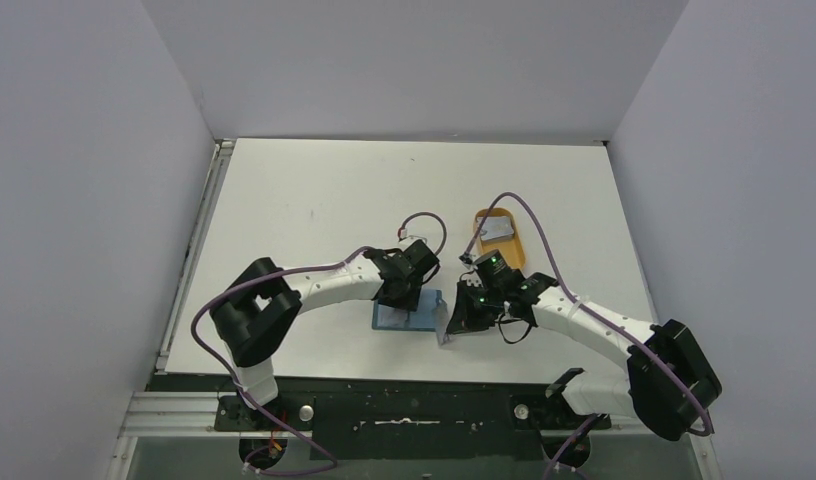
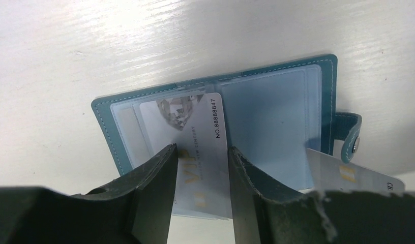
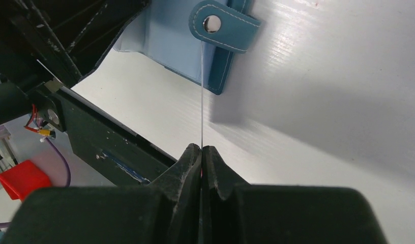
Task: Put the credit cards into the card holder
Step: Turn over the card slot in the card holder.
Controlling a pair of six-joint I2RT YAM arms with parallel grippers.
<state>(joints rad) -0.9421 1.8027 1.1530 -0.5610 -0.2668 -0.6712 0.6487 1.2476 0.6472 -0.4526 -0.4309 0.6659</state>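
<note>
Left wrist, left end effector (image 2: 203,149) astride sleeved card (image 2: 201,122), grip unclear, right end effector (image 3: 201,147) clamped on edge-on card (image 3: 202,101)

wallet (image 1: 389,320) half hidden, second card (image 2: 327,168) partly covered

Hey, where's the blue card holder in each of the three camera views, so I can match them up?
Top external: the card holder lies open, just below the picture's centre.
Left wrist: it fills the middle, open, sleeves facing up.
Right wrist: only one corner shows, at the top, left of centre.
Shared landmark: its snap tab, far right in left wrist, top in right wrist; unreadable from above.
</note>
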